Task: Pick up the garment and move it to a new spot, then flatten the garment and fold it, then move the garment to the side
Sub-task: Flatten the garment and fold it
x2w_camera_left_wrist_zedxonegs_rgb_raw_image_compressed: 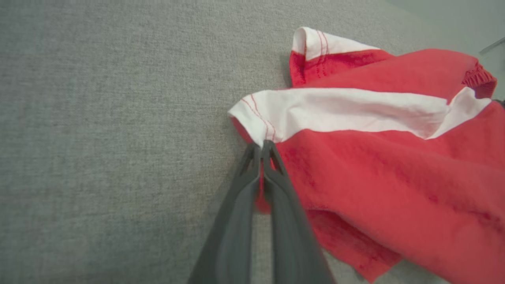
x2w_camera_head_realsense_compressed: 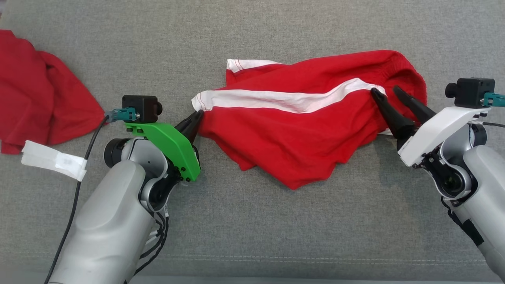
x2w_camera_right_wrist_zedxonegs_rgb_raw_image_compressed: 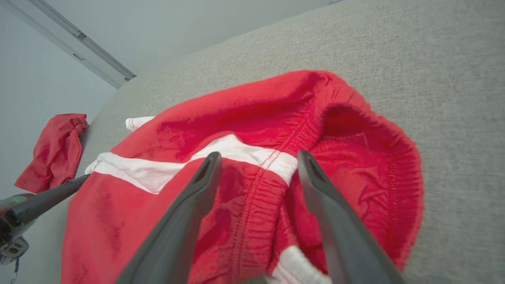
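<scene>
The garment [x2w_camera_head_realsense_compressed: 300, 130] is a pair of red shorts with a white side stripe, lying crumpled on the grey cushion [x2w_camera_head_realsense_compressed: 252, 228]. My left gripper [x2w_camera_head_realsense_compressed: 197, 115] is shut on the hem corner at the shorts' left end; in the left wrist view its fingers [x2w_camera_left_wrist_zedxonegs_rgb_raw_image_compressed: 272, 185] pinch red cloth just under the white hem of the garment [x2w_camera_left_wrist_zedxonegs_rgb_raw_image_compressed: 375, 157]. My right gripper [x2w_camera_head_realsense_compressed: 384, 91] stands open over the elastic waistband at the right end. In the right wrist view its two fingers [x2w_camera_right_wrist_zedxonegs_rgb_raw_image_compressed: 197, 189] straddle the waistband of the garment [x2w_camera_right_wrist_zedxonegs_rgb_raw_image_compressed: 256, 189], with nothing pinched.
A second red cloth [x2w_camera_head_realsense_compressed: 35, 94] lies bunched at the cushion's far left, also seen as a red cloth [x2w_camera_right_wrist_zedxonegs_rgb_raw_image_compressed: 55, 150] in the right wrist view. White tape [x2w_camera_head_realsense_compressed: 53, 159] wraps the left arm's black cable. A wall and a rail [x2w_camera_right_wrist_zedxonegs_rgb_raw_image_compressed: 79, 43] stand beyond the cushion.
</scene>
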